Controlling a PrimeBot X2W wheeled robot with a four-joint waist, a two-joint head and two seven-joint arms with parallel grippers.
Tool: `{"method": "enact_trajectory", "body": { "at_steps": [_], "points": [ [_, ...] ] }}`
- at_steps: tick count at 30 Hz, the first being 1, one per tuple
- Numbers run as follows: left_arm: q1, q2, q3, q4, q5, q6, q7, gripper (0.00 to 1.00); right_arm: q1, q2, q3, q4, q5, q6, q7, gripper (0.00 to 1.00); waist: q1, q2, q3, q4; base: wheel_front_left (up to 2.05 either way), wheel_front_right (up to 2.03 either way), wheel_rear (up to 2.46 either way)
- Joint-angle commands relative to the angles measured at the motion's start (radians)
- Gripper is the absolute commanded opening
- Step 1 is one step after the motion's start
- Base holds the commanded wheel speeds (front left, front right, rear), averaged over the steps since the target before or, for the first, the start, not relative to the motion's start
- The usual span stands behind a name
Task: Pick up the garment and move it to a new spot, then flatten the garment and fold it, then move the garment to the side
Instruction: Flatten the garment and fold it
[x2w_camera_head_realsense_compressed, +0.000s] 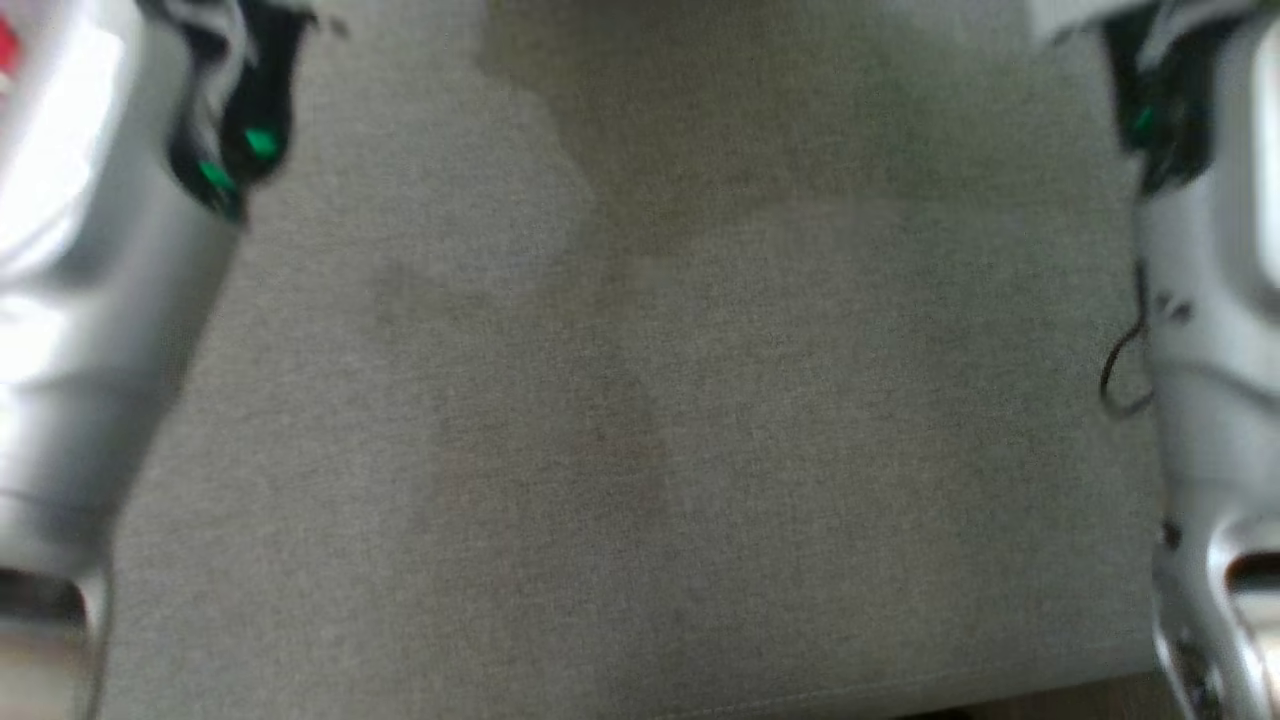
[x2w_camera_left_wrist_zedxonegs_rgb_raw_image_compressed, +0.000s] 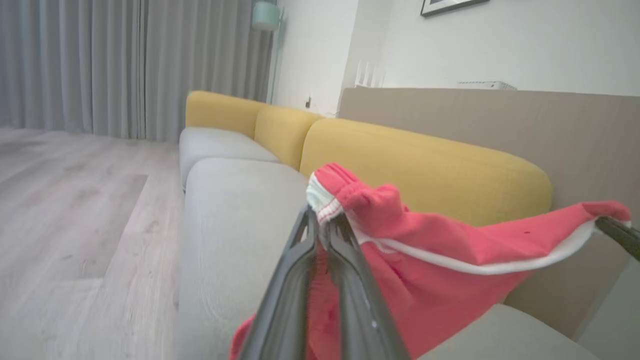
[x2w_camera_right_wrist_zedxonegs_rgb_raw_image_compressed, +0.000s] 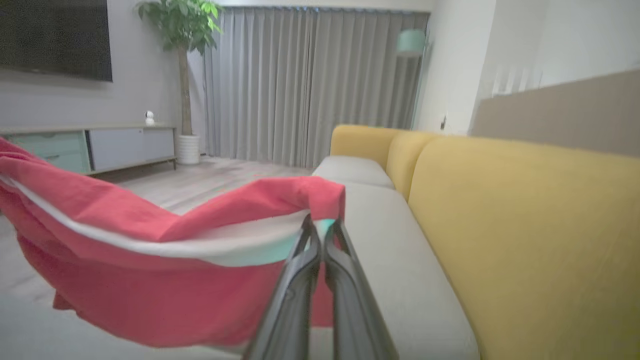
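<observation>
You see the left gripper (x2w_camera_left_wrist_zedxonegs_rgb_raw_image_compressed: 320, 220) clamped on the red garment (x2w_camera_left_wrist_zedxonegs_rgb_raw_image_compressed: 440, 280) at its white-ribbed hem. From there the cloth stretches toward 3 o'clock. The right gripper (x2w_camera_right_wrist_zedxonegs_rgb_raw_image_compressed: 320, 225) pinches the opposite edge. The red garment hangs between them above the grey sofa seat (x2w_camera_left_wrist_zedxonegs_rgb_raw_image_compressed: 235, 225). The blurred head view probably shows that seat.

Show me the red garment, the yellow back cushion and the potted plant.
red garment (x2w_camera_left_wrist_zedxonegs_rgb_raw_image_compressed: 440, 280), left wrist view, its hanging middle.
yellow back cushion (x2w_camera_right_wrist_zedxonegs_rgb_raw_image_compressed: 525, 225), right wrist view, its front face.
potted plant (x2w_camera_right_wrist_zedxonegs_rgb_raw_image_compressed: 181, 25), right wrist view, its leaves.
</observation>
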Motion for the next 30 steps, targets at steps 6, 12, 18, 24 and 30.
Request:
{"method": "enact_trajectory", "body": {
  "at_steps": [6, 12, 18, 24, 30],
  "points": [
    [0.188, 0.010, -0.003, -0.030, -0.032, -0.023, -0.095, 0.00, 0.180, 0.035, 0.009, -0.017, 0.017, -0.001, -0.081, 0.00, -0.0005, 0.0001, 0.007, 0.010, 0.00, 0.00, 0.00],
    [0.404, -0.014, -0.025, -0.120, -0.046, -0.002, -0.169, 0.00, 0.400, 0.044, -0.036, -0.099, 0.020, -0.001, -0.127, 0.00, -0.0005, 0.0001, -0.067, 0.036, 0.00, 0.00, 0.00],
    [0.609, -0.008, -0.022, -0.254, -0.035, 0.056, -0.196, 0.00, 0.656, 0.061, -0.090, -0.249, 0.030, -0.001, -0.115, 0.00, -0.0005, 0.0001, -0.185, 0.048, 0.00, 0.00, 0.00],
    [0.773, 0.021, -0.021, -0.374, -0.023, 0.113, -0.201, 0.00, 0.870, 0.072, -0.125, -0.417, 0.020, -0.001, -0.047, 0.00, -0.0005, 0.0001, -0.270, 0.041, 0.00, 0.00, 0.00],
    [0.936, 0.046, -0.041, -0.491, -0.033, 0.177, -0.201, 0.00, 1.049, 0.078, -0.147, -0.604, -0.007, -0.001, 0.059, 0.00, -0.0005, 0.0001, -0.305, 0.035, 0.00, 0.00, 0.00]
  ]
}}
